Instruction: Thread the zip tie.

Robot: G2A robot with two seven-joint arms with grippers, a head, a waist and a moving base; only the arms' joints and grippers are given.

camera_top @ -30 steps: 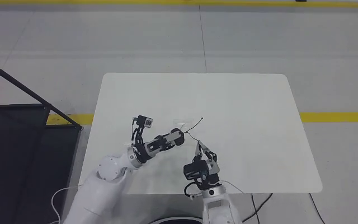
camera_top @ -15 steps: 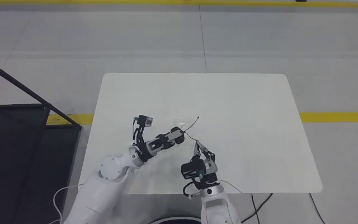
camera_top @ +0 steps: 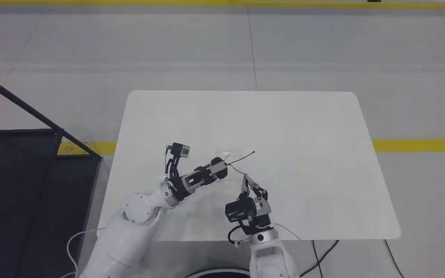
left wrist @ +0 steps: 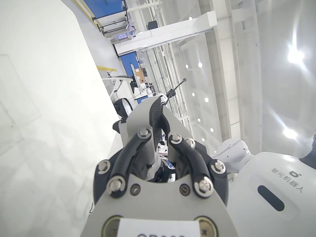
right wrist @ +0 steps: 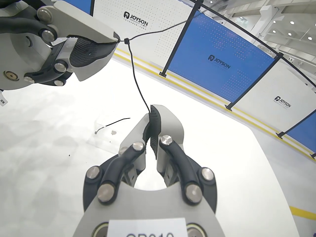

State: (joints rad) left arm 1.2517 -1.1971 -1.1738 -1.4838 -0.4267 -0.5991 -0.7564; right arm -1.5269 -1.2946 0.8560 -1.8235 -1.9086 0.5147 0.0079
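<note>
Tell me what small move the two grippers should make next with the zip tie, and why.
Probably draw the right gripper slightly away from the left gripper. Both are shut on the zip tie, which bends at a small block beside the left one, its other end free; a gentle pull would likely feed more strap through.

A white surface (camera_top: 313,139) with rounded corners stands on a pale grey floor (camera_top: 139,48) crossed by yellow lines (camera_top: 410,144). A black panel (camera_top: 35,201) stands beside one end. Blue and white perforated screens (right wrist: 217,60) on black posts (right wrist: 180,36) fence the area. Round ceiling lights (left wrist: 295,55) glare among white beams (left wrist: 172,29)
</note>
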